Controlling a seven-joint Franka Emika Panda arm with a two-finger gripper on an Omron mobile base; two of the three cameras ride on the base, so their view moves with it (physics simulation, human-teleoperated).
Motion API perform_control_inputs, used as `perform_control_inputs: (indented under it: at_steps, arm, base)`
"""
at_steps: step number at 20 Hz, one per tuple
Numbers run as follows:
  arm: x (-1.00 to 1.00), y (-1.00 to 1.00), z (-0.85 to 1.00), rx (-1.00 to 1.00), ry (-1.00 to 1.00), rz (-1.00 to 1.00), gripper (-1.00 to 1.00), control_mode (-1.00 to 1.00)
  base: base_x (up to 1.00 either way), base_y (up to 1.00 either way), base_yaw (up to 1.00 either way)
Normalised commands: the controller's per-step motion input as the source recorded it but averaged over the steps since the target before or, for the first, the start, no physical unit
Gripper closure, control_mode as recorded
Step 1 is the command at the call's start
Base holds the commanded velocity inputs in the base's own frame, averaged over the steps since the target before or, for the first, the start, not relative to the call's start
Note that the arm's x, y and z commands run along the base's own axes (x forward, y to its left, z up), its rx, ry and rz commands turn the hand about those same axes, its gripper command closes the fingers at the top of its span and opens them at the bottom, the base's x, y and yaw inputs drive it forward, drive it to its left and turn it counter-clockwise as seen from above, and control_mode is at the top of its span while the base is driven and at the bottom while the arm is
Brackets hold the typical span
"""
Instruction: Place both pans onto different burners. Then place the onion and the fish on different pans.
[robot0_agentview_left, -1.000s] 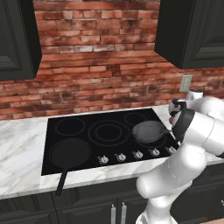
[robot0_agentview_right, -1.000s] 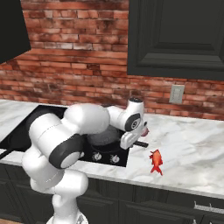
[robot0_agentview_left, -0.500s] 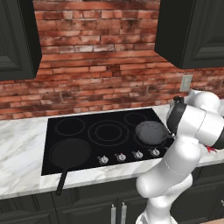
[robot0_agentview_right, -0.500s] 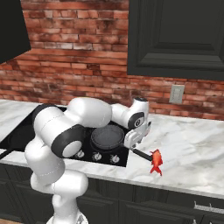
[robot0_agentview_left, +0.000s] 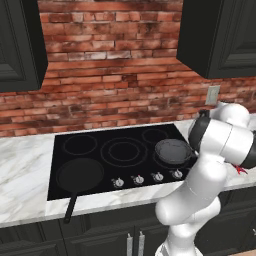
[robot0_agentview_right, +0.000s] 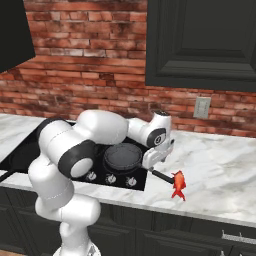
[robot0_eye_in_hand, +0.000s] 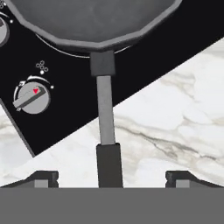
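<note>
Large pan: you will find the larger black pan (robot0_agentview_left: 80, 174) on the front left ring of the cooktop (robot0_agentview_left: 107, 134), its handle running off the front edge over the white marble counter (robot0_agentview_left: 22, 170).

Small pan: the smaller greyish pan (robot0_agentview_left: 173, 151) sits on a ring at the cooktop's right end. In the right base view, the same pan (robot0_agentview_right: 122, 155) has its handle pointing right and forward, out over the marble. In the hand view, the handle (robot0_eye_in_hand: 106, 127) crosses from black glass onto marble.

Knobs: a row of small silver knobs (robot0_agentview_left: 137, 179) lines the cooktop's front edge; one knob (robot0_eye_in_hand: 31, 97) shows beside the pan in the hand view.

Arm: you see it bent sharply at the elbow, forearm reaching to the right end of the cooktop, wrist turned down toward the small pan's handle.

Gripper: the gripper (robot0_eye_in_hand: 111, 178) is spread wide; the tips stand well to either side of the handle's dark grip, clear of it, clamped on nothing.

Fish: the orange-red fish (robot0_agentview_right: 178, 183) lies on the marble to the right of the cooktop, just past the end of the small pan's handle.

Onion: cannot tell where it is.
</note>
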Motion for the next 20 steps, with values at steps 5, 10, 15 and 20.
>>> perform_control_inputs:
  at_steps: [5, 10, 15, 20]
  arm:
    - [-0.01, -0.68, 0.00, 0.00, 0.09, -0.33, -1.00, -1.00]
    - [0.12, -0.66, 0.00, 0.00, 0.12, -0.43, -1.00, -1.00]
    - [0.28, -0.27, 0.00, 0.01, 0.02, -0.42, -1.00, -1.00]
    - [0.13, -0.14, -0.05, 0.04, -0.05, -0.27, -1.00, -1.00]
  base:
    - [0.00, 0.00, 0.00]
    - [0.00, 0.00, 0.00]
    - [0.00, 0.00, 0.00]
    - [0.00, 0.00, 0.00]
